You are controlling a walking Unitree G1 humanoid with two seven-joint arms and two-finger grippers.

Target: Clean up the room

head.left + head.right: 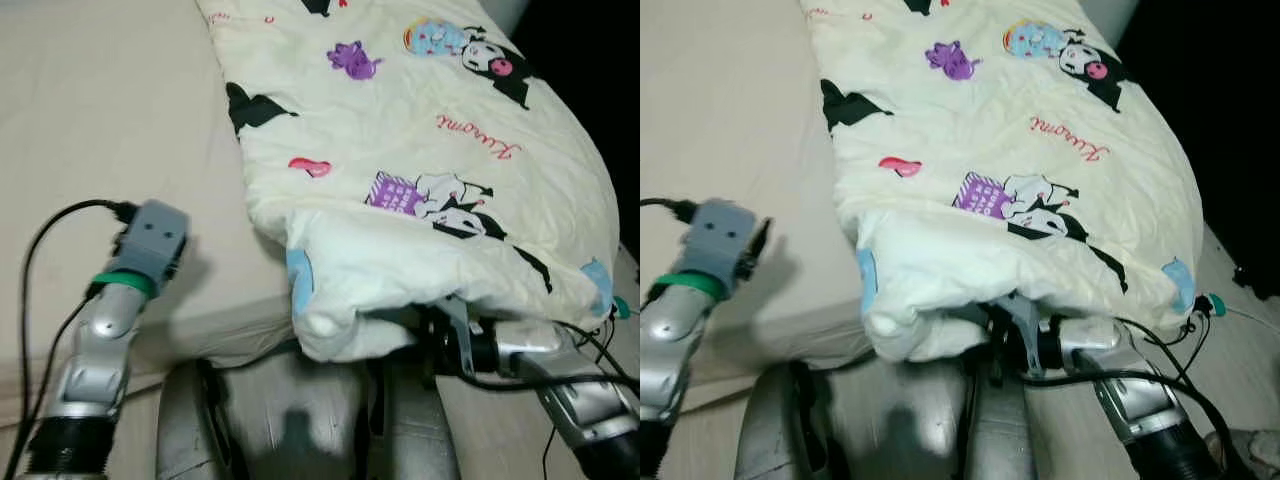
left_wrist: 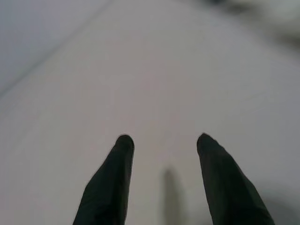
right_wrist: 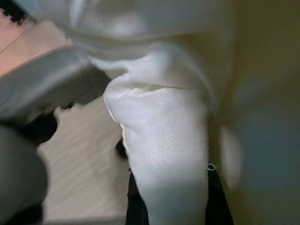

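Right pincer (image 3: pixel 173 197) was clamped on the quilt (image 1: pixel 420 150) hem, at the bed (image 1: pixel 100 100) edge. Left pincer (image 2: pixel 161 154) hovered open, empty. Quilt looked soft, bulky, light; best gripped at a bunched hem.

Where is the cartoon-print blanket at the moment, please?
In the head views the blanket lies on the right half of the beige bed, its near edge overhanging and pinched in the right gripper.
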